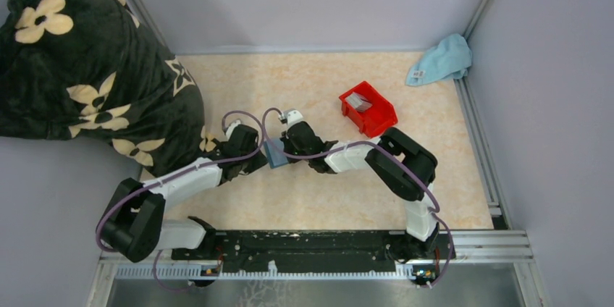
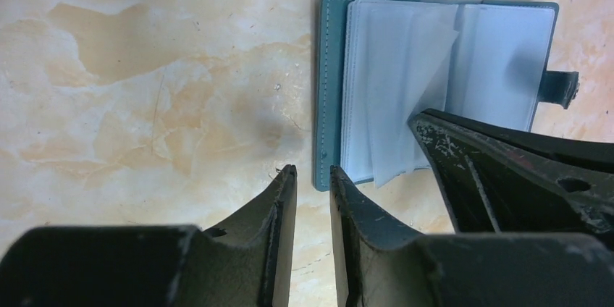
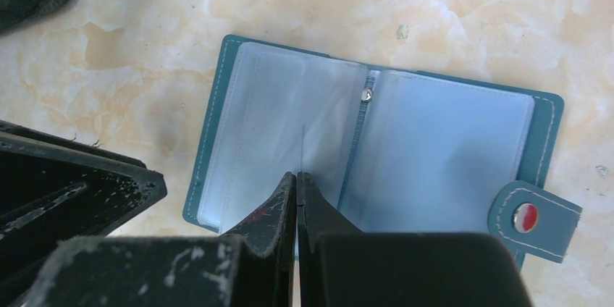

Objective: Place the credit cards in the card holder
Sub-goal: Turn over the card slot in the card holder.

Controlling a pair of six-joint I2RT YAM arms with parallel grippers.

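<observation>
The teal card holder (image 1: 275, 153) lies open on the table between my two grippers, its clear sleeves (image 3: 434, 126) facing up. My right gripper (image 3: 297, 175) is shut on one clear sleeve near the spine and holds it lifted edge-on; the raised sleeve (image 2: 413, 97) stands tilted in the left wrist view. My left gripper (image 2: 313, 171) is open a narrow gap with nothing in it, its tips just short of the holder's corner (image 2: 322, 169). A grey credit card (image 1: 360, 103) lies in the red bin (image 1: 378, 120) at the back right.
A black floral blanket (image 1: 80, 68) covers the table's left side. A light blue cloth (image 1: 442, 59) lies in the far right corner. Walls close the table at the back and right.
</observation>
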